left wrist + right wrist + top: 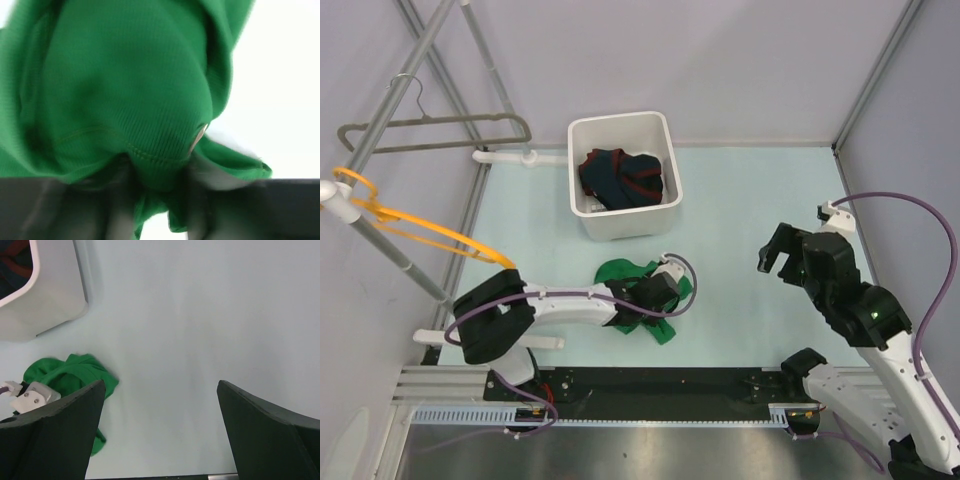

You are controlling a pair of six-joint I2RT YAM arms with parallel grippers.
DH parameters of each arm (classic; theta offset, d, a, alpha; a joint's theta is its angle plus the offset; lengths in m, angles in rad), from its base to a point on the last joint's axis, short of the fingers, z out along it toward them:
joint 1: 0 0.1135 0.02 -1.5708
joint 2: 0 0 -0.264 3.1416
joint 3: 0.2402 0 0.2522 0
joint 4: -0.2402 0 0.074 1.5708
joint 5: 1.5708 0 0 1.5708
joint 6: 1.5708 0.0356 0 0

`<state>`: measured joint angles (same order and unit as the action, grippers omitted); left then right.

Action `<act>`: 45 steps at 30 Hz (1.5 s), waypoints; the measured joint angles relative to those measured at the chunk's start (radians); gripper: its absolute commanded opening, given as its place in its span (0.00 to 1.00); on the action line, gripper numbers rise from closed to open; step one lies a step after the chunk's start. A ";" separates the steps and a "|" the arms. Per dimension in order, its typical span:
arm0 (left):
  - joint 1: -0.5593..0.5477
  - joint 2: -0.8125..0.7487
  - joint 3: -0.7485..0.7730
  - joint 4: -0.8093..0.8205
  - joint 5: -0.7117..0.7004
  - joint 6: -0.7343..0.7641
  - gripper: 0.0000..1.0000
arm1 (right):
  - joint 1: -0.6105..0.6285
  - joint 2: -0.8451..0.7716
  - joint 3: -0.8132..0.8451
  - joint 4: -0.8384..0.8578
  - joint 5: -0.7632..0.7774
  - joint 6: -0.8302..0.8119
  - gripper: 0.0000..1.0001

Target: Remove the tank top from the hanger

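Observation:
The bright green tank top (620, 272) lies bunched on the pale table in front of the white bin, off the hanger. My left gripper (665, 292) sits over it. In the left wrist view the green cloth (125, 90) fills the frame, and a fold of it is pinched in the shut left gripper (155, 200). The grey-beige hanger (440, 128) hangs bare on the rack at the far left. My right gripper (782, 262) is open and empty above the right side of the table. The right wrist view shows the right gripper (160, 390) wide apart, with the tank top (65, 372) off to its left.
A white bin (665, 130) holding a dark navy garment with red stripes (620, 178) stands just behind the tank top. An orange hanger (410, 225) hangs on the slanted metal rack pole (390, 250) at the left. Frame posts rise at the back corners.

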<state>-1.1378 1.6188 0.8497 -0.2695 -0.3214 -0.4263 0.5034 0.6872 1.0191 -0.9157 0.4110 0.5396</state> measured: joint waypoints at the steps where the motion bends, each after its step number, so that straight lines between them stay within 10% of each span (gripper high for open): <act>1: 0.009 -0.003 0.000 -0.002 0.003 0.008 0.20 | 0.000 -0.003 0.000 0.000 0.000 -0.002 1.00; 5: 0.019 -0.038 0.050 -0.082 0.017 0.037 0.00 | -0.002 -0.019 0.000 -0.001 0.001 -0.013 1.00; 12: 0.055 -0.118 0.467 -0.290 0.010 0.125 0.00 | -0.002 -0.016 0.014 -0.006 0.000 -0.021 1.00; 22: 0.383 -0.018 1.020 -0.339 -0.014 0.294 0.00 | -0.002 -0.013 0.021 -0.005 -0.059 -0.007 1.00; 31: 0.597 0.249 1.092 -0.301 0.094 0.357 0.01 | -0.002 0.008 -0.017 0.025 -0.199 0.045 1.00; 33: 0.626 0.302 1.090 -0.302 0.124 0.357 0.20 | -0.002 0.016 -0.030 0.031 -0.231 0.057 1.00; 34: 0.639 0.325 1.088 -0.304 0.135 0.357 0.54 | -0.002 0.019 -0.040 0.036 -0.249 0.063 0.99; 37: 0.652 0.345 1.061 -0.324 0.169 0.354 0.86 | -0.002 0.035 -0.062 0.041 -0.297 0.072 1.00; 45: 0.568 0.091 0.836 -0.306 0.172 0.320 0.93 | 0.013 0.107 -0.117 0.098 -0.407 0.074 1.00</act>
<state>-0.5701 1.7096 1.6859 -0.5755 -0.1497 -0.1062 0.5167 0.7940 0.9016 -0.8173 0.0036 0.6136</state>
